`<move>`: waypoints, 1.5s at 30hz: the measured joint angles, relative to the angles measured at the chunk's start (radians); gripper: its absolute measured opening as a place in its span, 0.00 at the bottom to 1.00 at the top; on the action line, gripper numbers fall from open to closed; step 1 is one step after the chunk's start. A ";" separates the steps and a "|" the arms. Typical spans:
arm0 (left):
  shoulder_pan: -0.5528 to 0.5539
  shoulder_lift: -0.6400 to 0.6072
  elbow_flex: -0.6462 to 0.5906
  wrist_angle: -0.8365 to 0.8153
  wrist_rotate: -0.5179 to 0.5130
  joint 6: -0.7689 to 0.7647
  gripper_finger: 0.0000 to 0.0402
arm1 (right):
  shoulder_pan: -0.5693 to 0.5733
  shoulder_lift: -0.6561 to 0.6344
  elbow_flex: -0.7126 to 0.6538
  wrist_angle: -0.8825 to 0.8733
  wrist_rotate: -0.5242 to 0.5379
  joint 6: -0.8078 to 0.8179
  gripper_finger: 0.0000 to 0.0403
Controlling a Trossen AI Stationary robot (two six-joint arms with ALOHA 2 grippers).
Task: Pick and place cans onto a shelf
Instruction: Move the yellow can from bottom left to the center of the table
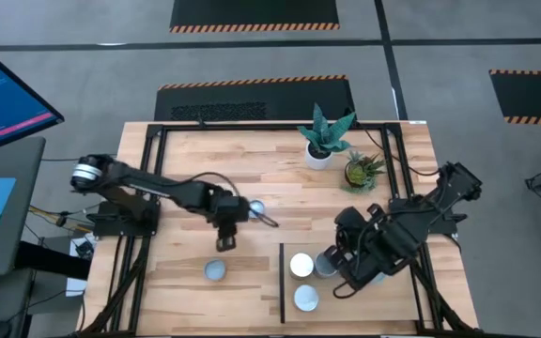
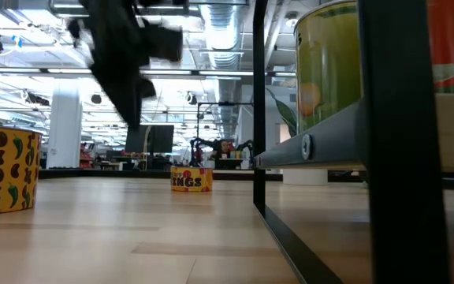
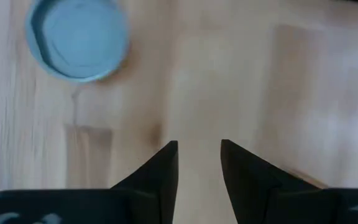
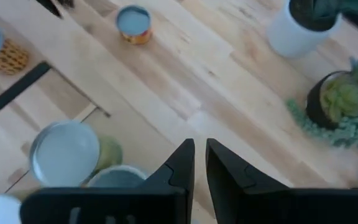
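High view, left arm: the left gripper (image 1: 225,242) hangs over bare tabletop (image 1: 205,155) near the middle, just far of a blue-topped can (image 1: 215,270) and beside another can (image 1: 256,208) at its far right.
High view, right arm: the right gripper (image 1: 343,282) hangs high at the right over the shelf (image 1: 383,305), right beside 3 cans: a white-topped can (image 1: 301,265), a grey-topped can (image 1: 326,264) and a pale-topped can (image 1: 306,299).
High view, plants: a white plant pot (image 1: 319,156) and a dark succulent pot (image 1: 360,172) stand at the far right.
Low view: shows labels the overhead view hides; a yellow can with chilli prints (image 2: 4,170) at left, a small can lettered "INGS" (image 2: 191,179) far off, and a green-yellow can (image 2: 327,65) raised on the black shelf frame (image 2: 310,146) at right.
Left wrist view: the fingers (image 3: 164,168) stand parted with only bare wood between them, holding nothing; 1 blue can top (image 3: 76,37) lies ahead, apart from them.
Right wrist view: the fingers (image 4: 180,163) are nearly together with a thin gap, gripping nothing; 2 can tops lie just beside them, and both plant pots show beyond.
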 joint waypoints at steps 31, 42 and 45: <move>-0.579 0.089 -0.019 -0.043 0.083 -0.605 0.01 | 0.068 0.001 0.000 0.000 0.002 0.047 0.16; -0.307 0.216 0.035 0.065 -0.202 -0.370 0.00 | 0.068 0.001 0.000 0.001 -0.068 0.047 0.16; -0.304 0.193 0.060 0.007 -0.158 -0.304 0.00 | 0.072 0.001 0.000 0.000 -0.080 0.044 0.16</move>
